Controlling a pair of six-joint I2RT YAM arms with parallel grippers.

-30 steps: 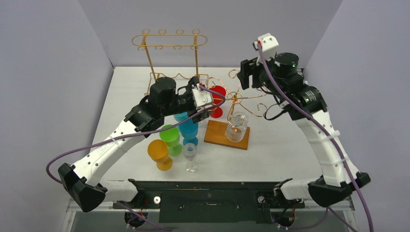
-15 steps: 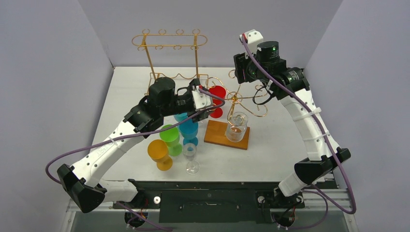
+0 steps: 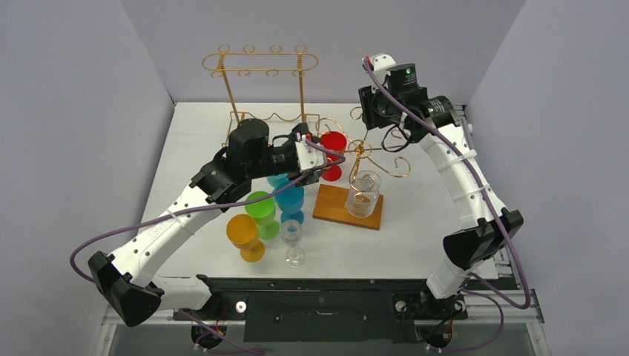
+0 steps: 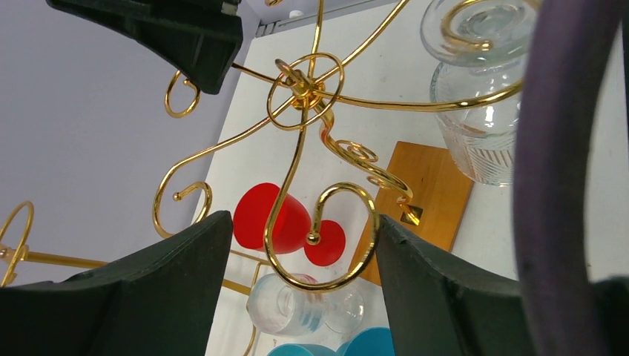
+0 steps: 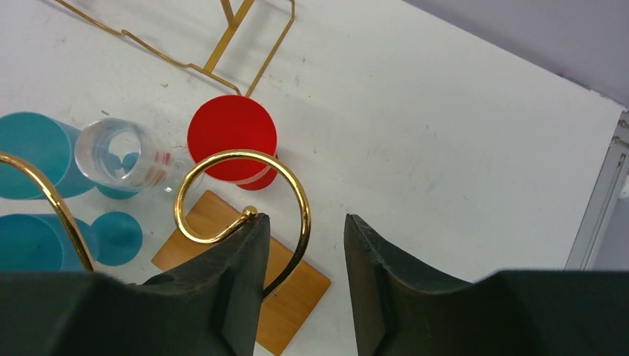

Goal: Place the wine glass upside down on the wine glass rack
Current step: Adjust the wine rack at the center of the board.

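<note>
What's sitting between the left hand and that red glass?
A curled gold rack hook hangs between the left hand and the red glass, as the left wrist view shows.

Lab test cell: grey walls, white table.

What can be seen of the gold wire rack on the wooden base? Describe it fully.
The gold wire rack is a thin metal tree: a post rises from a rectangular wooden base on the white table, and curved arms spread from a top hub, ending in curled hooks. It stands upright. A clear glass hangs upside down on one arm. The right gripper straddles another hook with open jaws.
</note>
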